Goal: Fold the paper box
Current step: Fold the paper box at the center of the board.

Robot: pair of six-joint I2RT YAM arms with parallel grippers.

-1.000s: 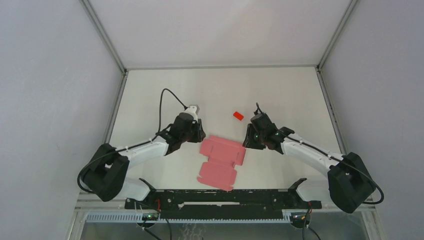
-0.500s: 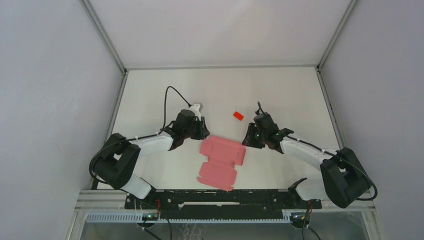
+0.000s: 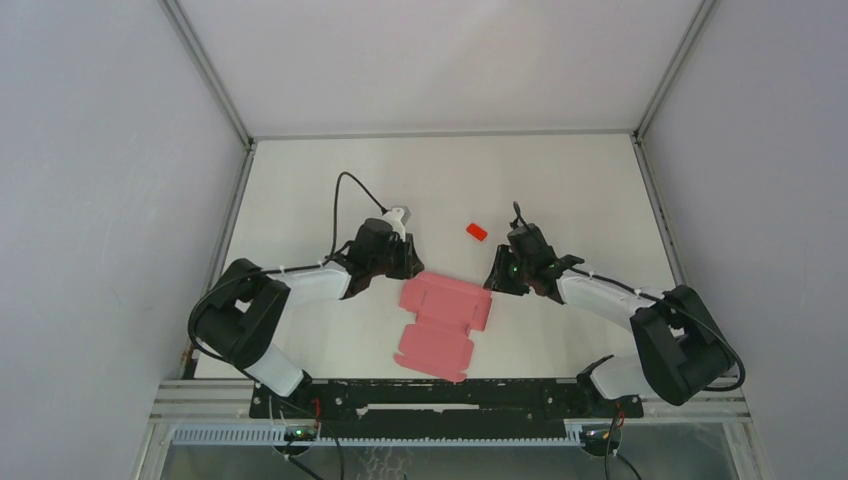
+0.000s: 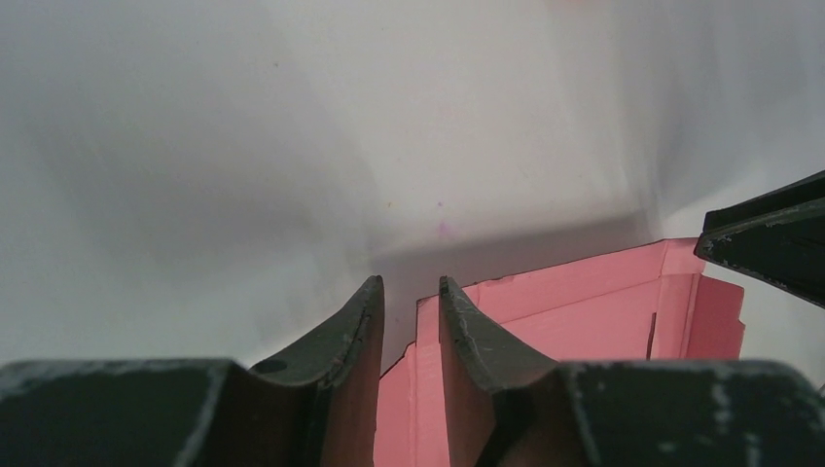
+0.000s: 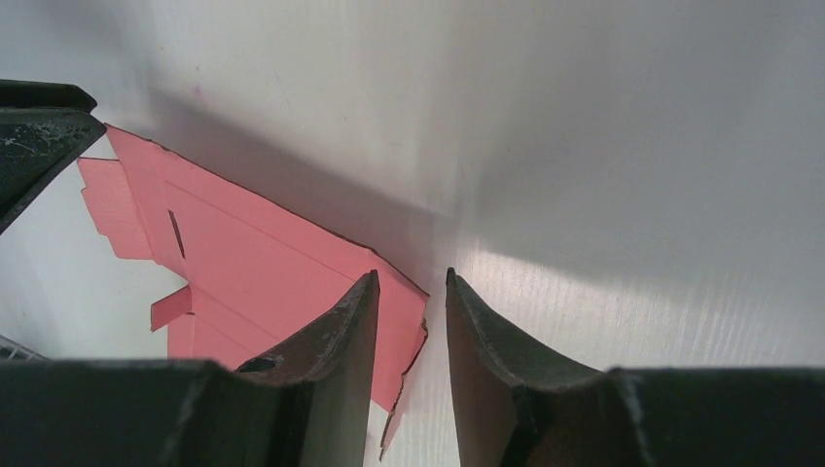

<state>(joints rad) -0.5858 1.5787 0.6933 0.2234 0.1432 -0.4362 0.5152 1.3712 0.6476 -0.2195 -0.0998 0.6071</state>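
Top external view: the box (image 3: pixel 445 305) lies flat and unfolded on the table (image 3: pixel 300 180), unmoved over the past second while both arms drew in toward its far edge. The left gripper (image 3: pixel 404 270) now sits at the box's far-left corner, the right gripper (image 3: pixel 493 284) at its far-right corner. Wrist views show each pair of fingers narrowly parted, a pink corner in the gap, nothing pinched. Folding appears not yet begun; both grippers look set to take that far panel.
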